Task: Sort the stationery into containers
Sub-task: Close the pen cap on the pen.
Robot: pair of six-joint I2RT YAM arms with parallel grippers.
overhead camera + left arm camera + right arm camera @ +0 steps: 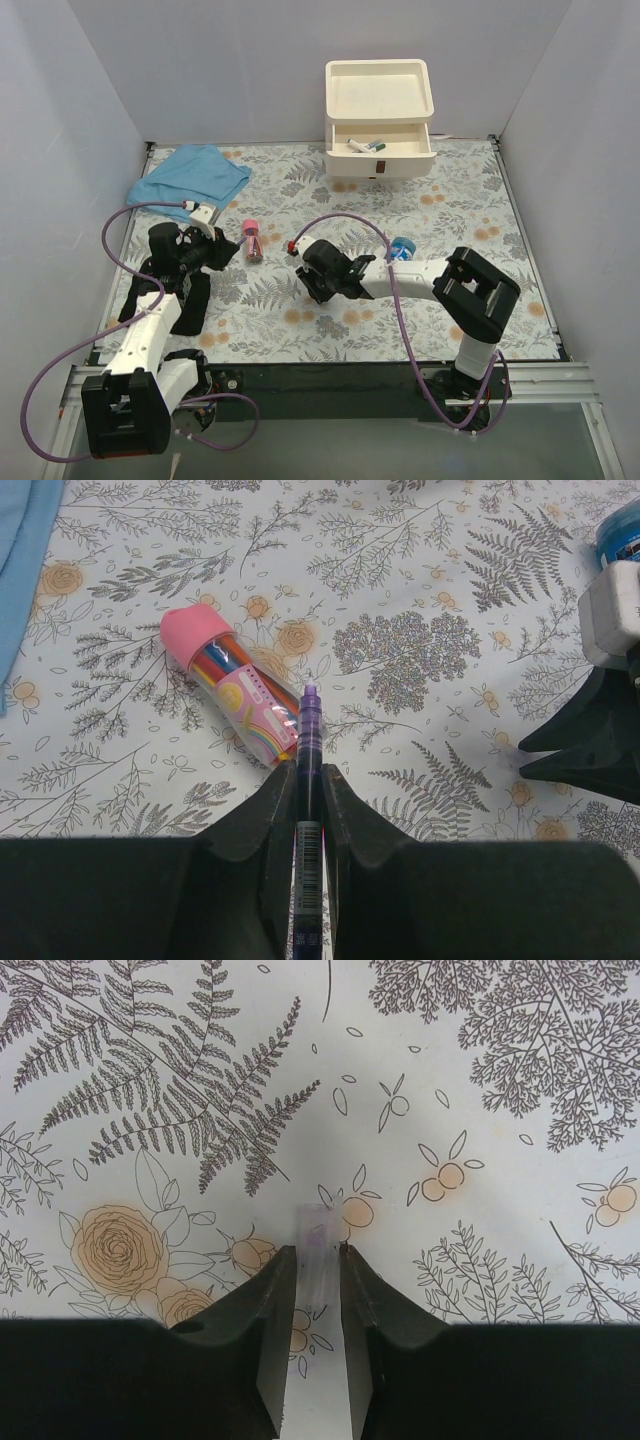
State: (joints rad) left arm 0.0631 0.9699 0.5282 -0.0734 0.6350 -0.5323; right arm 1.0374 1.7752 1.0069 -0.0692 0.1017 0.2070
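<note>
My left gripper (226,250) (310,778) is shut on a dark purple pen (309,730) with a barcode label; its tip points forward, just above the cloth-covered table. A pink tube (252,239) (235,690) lies just ahead and to the left of that tip. My right gripper (306,272) (318,1255) is part open around a small clear piece (320,1240) like a pen cap, low over the table. The cream drawer unit (379,160) stands at the back, its upper drawer (381,150) open with white pens (366,146) inside. A blue tape roll (402,247) (624,530) lies beside my right arm.
A light-blue cloth (192,174) lies at the back left. The unit's tray top (335,88) is shallow and square. White walls close in the floral table (470,210). My right gripper also shows at the right edge of the left wrist view (590,742).
</note>
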